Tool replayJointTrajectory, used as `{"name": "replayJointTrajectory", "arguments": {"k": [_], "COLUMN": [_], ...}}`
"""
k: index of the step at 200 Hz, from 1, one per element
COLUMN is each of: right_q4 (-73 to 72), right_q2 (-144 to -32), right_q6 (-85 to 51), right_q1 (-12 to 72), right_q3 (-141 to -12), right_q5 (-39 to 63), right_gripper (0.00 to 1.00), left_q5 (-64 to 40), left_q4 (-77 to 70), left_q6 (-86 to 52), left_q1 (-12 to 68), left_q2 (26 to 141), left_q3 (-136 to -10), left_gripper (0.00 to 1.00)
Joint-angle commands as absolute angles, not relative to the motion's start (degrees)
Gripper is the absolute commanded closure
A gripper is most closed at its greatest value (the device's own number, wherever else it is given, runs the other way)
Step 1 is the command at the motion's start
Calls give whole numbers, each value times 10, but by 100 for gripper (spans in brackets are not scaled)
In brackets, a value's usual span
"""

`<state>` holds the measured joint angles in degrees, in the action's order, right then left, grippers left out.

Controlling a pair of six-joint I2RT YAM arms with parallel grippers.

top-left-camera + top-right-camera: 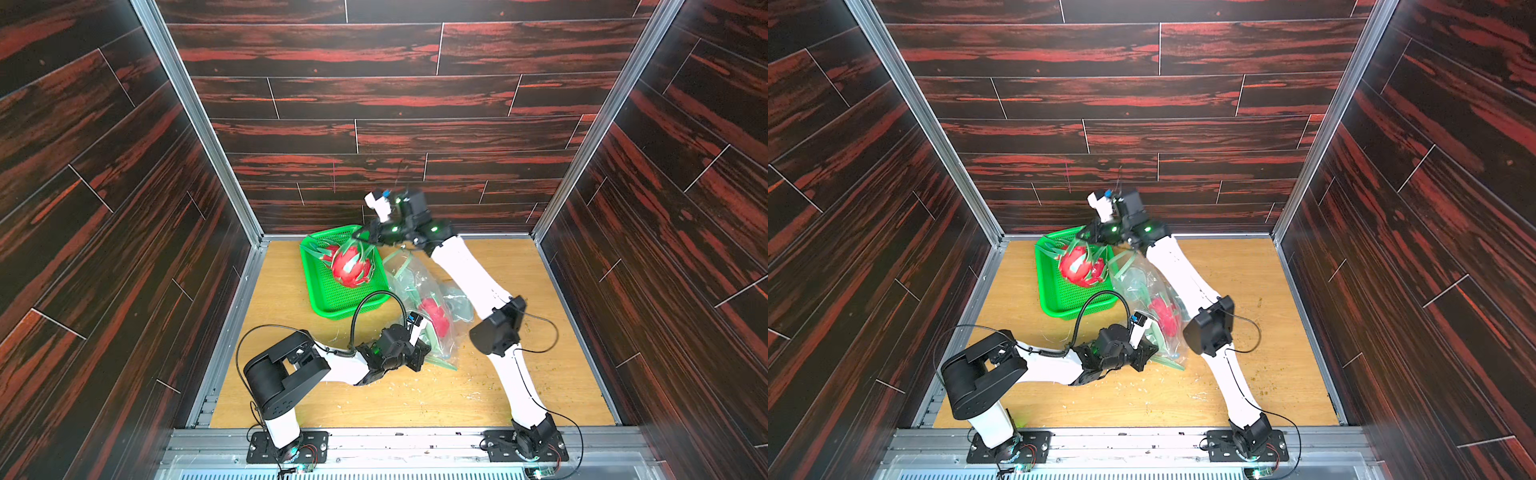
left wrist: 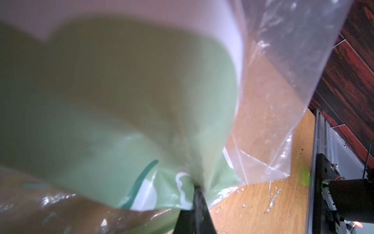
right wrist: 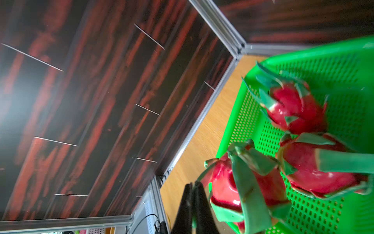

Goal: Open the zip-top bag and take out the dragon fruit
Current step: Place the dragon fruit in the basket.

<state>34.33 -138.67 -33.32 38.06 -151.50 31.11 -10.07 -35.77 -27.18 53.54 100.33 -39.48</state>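
Over the green basket (image 1: 328,295), the right gripper (image 3: 193,186) is pinched tight on a green scale of one dragon fruit (image 3: 222,190), while the left gripper (image 2: 197,188) clamps the zip-top bag (image 2: 273,101), another fruit (image 1: 434,318) lying inside it.

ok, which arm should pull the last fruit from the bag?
Right. The left gripper is shut on the bag, anchoring it. The right gripper grips a fruit by a leaf over the basket; once released, it can probably reach the bagged fruit.
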Motion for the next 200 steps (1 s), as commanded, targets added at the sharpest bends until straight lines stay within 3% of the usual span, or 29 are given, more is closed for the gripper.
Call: {"name": "replayJointTrajectory", "arguments": {"k": [1,193,200], "right_q4": [283,165,163], "right_q2": [-1396,-1513,-1513], "right_q6": [-324,-331,-331], "right_q1": [389,430,430], "right_q3": [-1544,-1542,-1542], "right_q5": [324,252,250], "right_gripper": [100,100,97], "left_q5": [-115,-121,-120], "left_q4": [-374,-384,-384], "left_q6": [-260,-265,-266], "left_q1": [541,553,552], "left_q2": [998,1024,1024], "left_q3": [-389,-393,-393], "left_gripper": [94,95,95]}}
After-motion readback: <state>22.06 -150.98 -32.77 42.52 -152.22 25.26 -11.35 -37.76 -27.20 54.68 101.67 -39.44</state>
